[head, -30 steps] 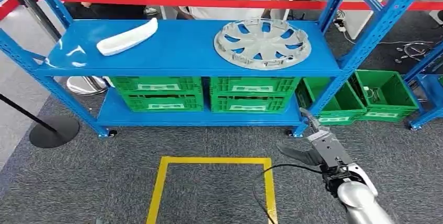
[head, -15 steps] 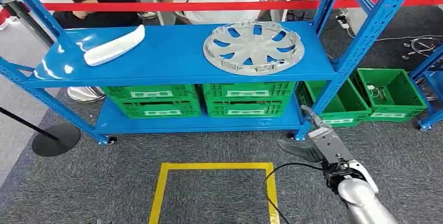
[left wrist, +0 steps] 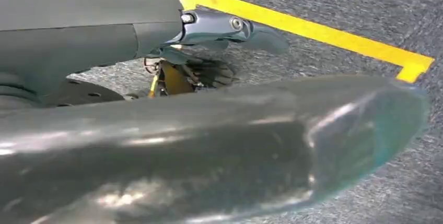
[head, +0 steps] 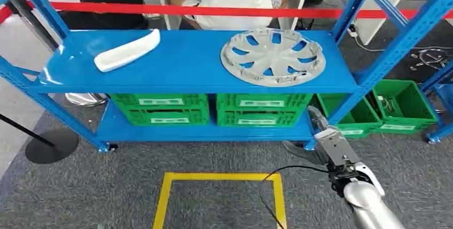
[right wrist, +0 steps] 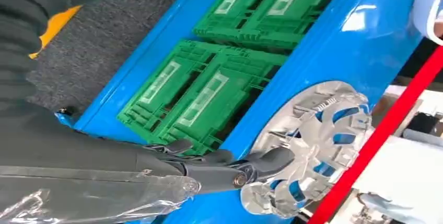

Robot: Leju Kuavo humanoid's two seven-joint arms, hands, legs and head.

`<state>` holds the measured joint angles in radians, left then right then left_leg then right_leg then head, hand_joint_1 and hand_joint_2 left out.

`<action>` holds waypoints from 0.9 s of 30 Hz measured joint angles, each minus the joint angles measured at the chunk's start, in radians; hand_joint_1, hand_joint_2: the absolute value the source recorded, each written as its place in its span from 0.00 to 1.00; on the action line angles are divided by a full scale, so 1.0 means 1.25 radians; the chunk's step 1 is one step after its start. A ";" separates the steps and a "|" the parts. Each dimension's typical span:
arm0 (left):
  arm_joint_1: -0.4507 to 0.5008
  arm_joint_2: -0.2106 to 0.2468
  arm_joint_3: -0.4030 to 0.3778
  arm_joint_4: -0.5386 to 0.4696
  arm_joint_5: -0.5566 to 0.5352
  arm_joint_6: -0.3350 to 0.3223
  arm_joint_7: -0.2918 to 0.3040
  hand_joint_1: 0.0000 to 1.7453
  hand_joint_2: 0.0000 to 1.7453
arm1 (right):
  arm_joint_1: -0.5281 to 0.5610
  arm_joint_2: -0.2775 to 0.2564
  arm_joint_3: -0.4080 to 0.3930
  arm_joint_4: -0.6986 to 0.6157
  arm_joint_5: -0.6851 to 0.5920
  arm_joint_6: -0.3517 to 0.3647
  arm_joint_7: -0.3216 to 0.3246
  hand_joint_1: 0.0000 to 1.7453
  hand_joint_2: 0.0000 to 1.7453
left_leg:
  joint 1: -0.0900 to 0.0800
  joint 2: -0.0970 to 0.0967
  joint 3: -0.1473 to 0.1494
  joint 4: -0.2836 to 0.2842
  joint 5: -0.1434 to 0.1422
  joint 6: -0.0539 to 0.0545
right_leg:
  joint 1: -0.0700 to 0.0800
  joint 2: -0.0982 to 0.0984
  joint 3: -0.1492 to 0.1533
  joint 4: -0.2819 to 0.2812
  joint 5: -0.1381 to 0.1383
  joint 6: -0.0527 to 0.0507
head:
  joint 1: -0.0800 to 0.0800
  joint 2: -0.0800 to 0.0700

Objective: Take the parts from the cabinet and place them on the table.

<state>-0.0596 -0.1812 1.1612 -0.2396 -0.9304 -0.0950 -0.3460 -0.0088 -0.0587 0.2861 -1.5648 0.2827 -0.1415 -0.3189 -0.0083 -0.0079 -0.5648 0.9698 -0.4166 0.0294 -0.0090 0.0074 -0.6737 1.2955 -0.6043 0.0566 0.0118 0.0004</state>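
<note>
Two parts lie on the top shelf (head: 181, 71) of the blue cabinet: a silver hubcap (head: 273, 56) toward the right and a white curved trim piece (head: 127, 50) toward the left, well apart. The right hand (head: 320, 143) hangs low in front of the cabinet's right post, near the green crates (head: 211, 109) on the lower shelf, fingers spread with nothing in them. Down by the yellow floor tape (left wrist: 313, 31), the left hand (left wrist: 219, 36) is there, fingers spread, holding nothing.
</note>
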 joint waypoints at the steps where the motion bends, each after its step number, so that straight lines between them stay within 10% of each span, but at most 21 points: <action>1: 0.002 0.000 0.000 0.000 0.000 0.000 0.000 0.00 0.00 | 0.002 0.000 0.000 0.001 -0.005 0.001 -0.001 0.00 0.00 | -0.001 0.000 0.005 0.000 -0.005 0.000 | 0.000 0.000 -0.025 0.022 -0.002 0.000 | 0.001 0.000; 6: 0.002 -0.001 0.000 0.000 0.000 0.001 0.000 0.00 0.00 | 0.003 0.000 -0.001 0.001 -0.016 0.005 -0.005 0.00 0.00 | -0.003 -0.003 0.045 0.000 -0.036 -0.010 | 0.001 -0.003 0.049 -0.223 0.173 -0.008 | 0.001 0.000; 7: 0.000 0.000 0.000 0.000 0.000 0.001 0.000 0.00 0.00 | 0.002 0.000 -0.001 0.002 -0.020 0.008 -0.006 0.00 0.00 | -0.005 -0.004 0.048 0.003 -0.039 -0.014 | 0.003 -0.004 0.047 -0.224 0.137 -0.016 | 0.000 0.000; 11: 0.000 0.001 0.000 -0.001 0.000 0.001 0.000 0.00 0.00 | 0.004 0.002 -0.002 0.003 -0.022 0.011 -0.010 0.00 0.00 | -0.005 0.000 0.049 0.019 -0.044 -0.035 | -0.001 0.005 0.063 -0.227 0.154 -0.034 | -0.001 0.000; 17: -0.001 0.000 0.000 -0.001 0.000 0.001 0.000 0.00 0.00 | 0.003 0.003 -0.004 0.004 -0.023 0.012 -0.011 0.00 0.00 | 0.004 0.000 -0.123 0.256 -0.129 -0.055 | -0.003 0.020 0.084 -0.228 0.131 -0.044 | -0.006 0.000; 21: -0.002 0.000 0.000 -0.001 0.000 0.000 0.000 0.00 0.00 | 0.003 0.003 -0.005 0.004 -0.023 0.013 -0.012 0.00 0.00 | 0.005 0.000 -0.057 0.054 0.034 -0.046 | -0.003 0.031 0.117 -0.229 0.108 -0.039 | -0.007 0.000; 27: -0.003 -0.002 -0.001 -0.001 0.000 0.000 0.000 0.00 0.00 | 0.003 0.003 -0.005 0.003 -0.022 0.014 -0.015 0.00 0.00 | 0.005 -0.001 -0.023 -0.001 0.022 -0.018 | 0.001 0.031 0.130 -0.228 0.088 -0.010 | -0.008 0.000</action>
<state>-0.0638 -0.1831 1.1604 -0.2407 -0.9304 -0.0954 -0.3456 -0.0054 -0.0546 0.2800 -1.5614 0.2552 -0.1244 -0.3380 -0.0017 -0.0091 -0.5933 0.9692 -0.3889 0.0073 -0.0083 0.0466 -0.5117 1.0108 -0.4939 0.0436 0.0015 0.0008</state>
